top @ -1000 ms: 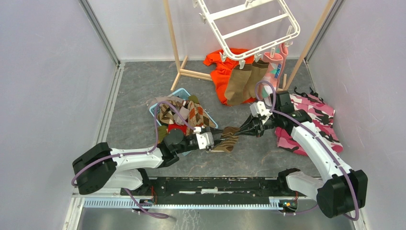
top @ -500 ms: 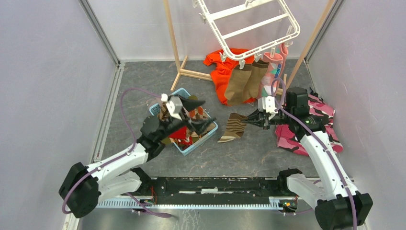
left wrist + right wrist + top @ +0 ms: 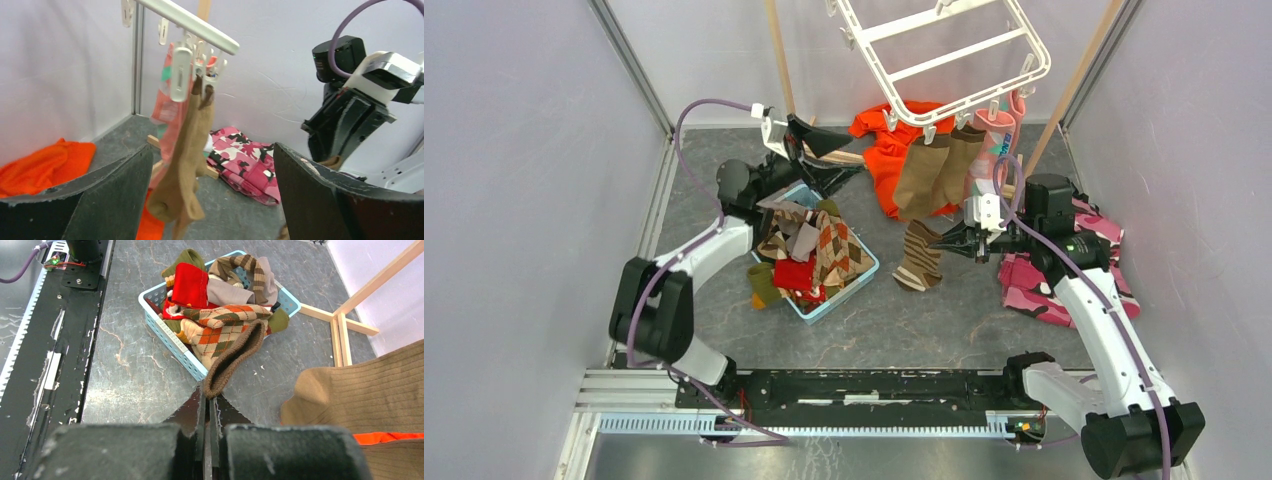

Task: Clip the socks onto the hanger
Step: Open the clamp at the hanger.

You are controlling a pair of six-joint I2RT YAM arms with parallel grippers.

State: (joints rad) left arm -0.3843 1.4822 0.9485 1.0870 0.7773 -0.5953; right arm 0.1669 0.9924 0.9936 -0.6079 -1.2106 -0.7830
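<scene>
Top external: striped sock point(image 3: 920, 258) is gripped at the cuff by the closed right pincer point(image 3: 943, 242), below the hanger point(image 3: 959, 55). Left pincer point(image 3: 834, 160) is held open, empty, beside it. The thin hold could slip before clipping.

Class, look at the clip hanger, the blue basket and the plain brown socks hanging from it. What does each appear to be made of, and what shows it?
Hanger: probably moulded plastic; smooth, white, slightly glossy bars.
Basket: likely plastic too; pale blue, with a regular perforated lattice wall.
Brown socks: knitted fabric; matt, fine ribs, hanging limp.
</scene>
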